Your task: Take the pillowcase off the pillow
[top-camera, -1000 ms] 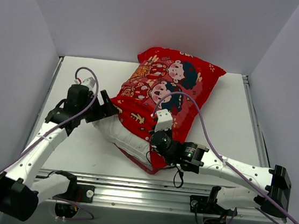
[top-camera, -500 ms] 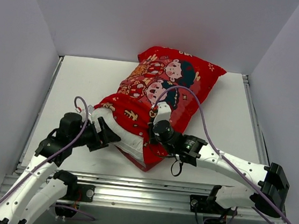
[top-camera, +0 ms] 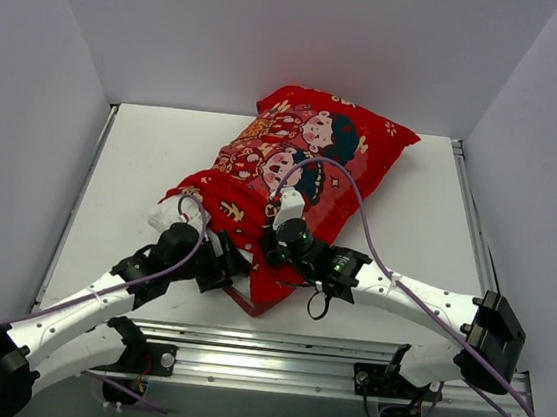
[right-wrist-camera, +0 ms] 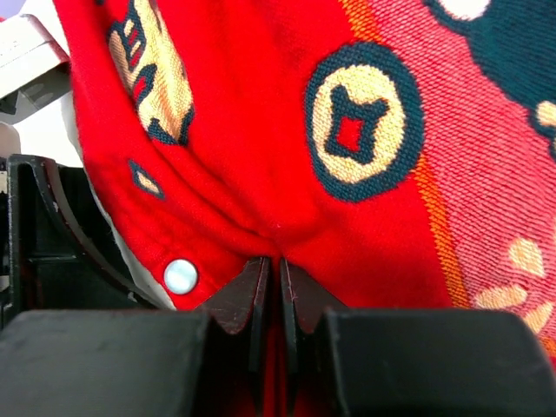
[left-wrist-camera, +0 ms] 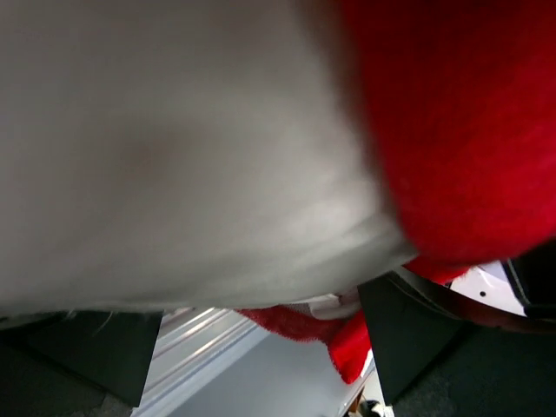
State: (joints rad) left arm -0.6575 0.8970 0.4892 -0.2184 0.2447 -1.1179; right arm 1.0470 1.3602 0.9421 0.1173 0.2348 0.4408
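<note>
Swung in from the left since a second ago, the left hand (top-camera: 220,262) now gapes wide, gripping nothing, against the bared white end of the pillow (top-camera: 164,216). The right hand (right-wrist-camera: 278,269) is clenched on the hem of the pillowcase (top-camera: 304,161), which lies diagonally across the middle of the tabletop (top-camera: 134,152). Open room lies to the left.
</note>
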